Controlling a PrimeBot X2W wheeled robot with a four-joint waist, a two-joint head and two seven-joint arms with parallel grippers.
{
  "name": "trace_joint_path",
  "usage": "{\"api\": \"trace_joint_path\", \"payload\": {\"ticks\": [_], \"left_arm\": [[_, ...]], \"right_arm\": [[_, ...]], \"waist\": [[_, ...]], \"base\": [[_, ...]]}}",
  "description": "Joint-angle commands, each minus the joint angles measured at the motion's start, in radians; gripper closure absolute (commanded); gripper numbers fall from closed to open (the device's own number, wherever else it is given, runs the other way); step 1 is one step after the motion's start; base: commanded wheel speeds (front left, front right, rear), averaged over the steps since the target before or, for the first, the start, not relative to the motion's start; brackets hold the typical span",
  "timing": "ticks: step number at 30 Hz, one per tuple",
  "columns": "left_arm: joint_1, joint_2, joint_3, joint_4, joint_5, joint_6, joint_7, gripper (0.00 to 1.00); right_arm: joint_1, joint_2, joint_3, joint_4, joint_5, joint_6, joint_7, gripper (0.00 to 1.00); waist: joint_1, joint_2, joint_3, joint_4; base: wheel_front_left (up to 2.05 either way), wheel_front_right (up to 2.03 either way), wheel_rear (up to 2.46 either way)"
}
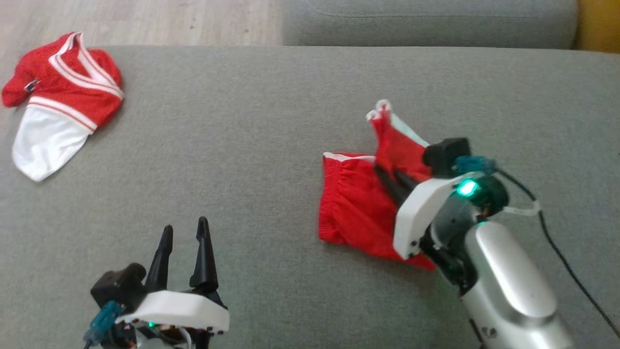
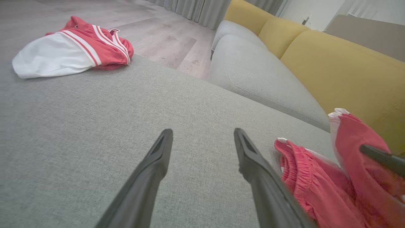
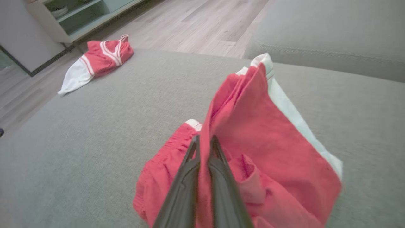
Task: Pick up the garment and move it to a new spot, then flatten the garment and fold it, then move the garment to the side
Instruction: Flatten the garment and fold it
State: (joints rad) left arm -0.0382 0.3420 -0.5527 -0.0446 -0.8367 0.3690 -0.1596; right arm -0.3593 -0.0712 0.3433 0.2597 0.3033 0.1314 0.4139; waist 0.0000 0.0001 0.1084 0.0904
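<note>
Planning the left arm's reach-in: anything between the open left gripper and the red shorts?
Nothing visible: only bare grey sofa cushion lies between the left gripper and the red elastic-waist shorts. The right gripper is shut on a raised fold of them. The red-and-white jersey lies away at the cushion's far left corner.

Red shorts (image 1: pixel 348 213): corner toward cushion (image 1: pixel 271 145) right edge hidden behind right gripper (image 1: pixel 385 169); cropped at left wrist view's right edge. Shelf (image 3: pixel 82 14) contents blurred.

Soft, even indoor light, faint shadows, mild overall blur, wide-angle stretch at wrist-view edges.
</note>
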Motion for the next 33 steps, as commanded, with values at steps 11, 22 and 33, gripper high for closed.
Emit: {"api": "trace_joint_path", "payload": {"ticks": [11, 22, 33], "left_arm": [[-0.038, -0.003, 0.034, -0.012, -0.012, -0.01, -0.027, 0.0], [-0.043, -0.022, 0.01, 0.006, -0.008, -0.015, -0.028, 0.0], [-0.05, -0.032, -0.017, 0.006, 0.0, -0.017, -0.023, 0.0]], "right_arm": [[-0.098, 0.021, 0.164, 0.106, 0.099, -0.001, -0.058, 1.0], [-0.129, 0.021, 0.221, 0.126, 0.162, -0.001, -0.169, 0.0], [-0.106, -0.056, 0.004, 0.082, -0.031, -0.001, -0.223, 0.0]], "waist": [[0.0, -0.0001, 0.018, 0.045], [0.0, -0.0001, 0.01, 0.019], [0.0, -0.0001, 0.009, 0.0]], "base": [[0.0, 0.0, 0.0], [0.0, 0.0, 0.0], [0.0, 0.0, 0.0]]}}
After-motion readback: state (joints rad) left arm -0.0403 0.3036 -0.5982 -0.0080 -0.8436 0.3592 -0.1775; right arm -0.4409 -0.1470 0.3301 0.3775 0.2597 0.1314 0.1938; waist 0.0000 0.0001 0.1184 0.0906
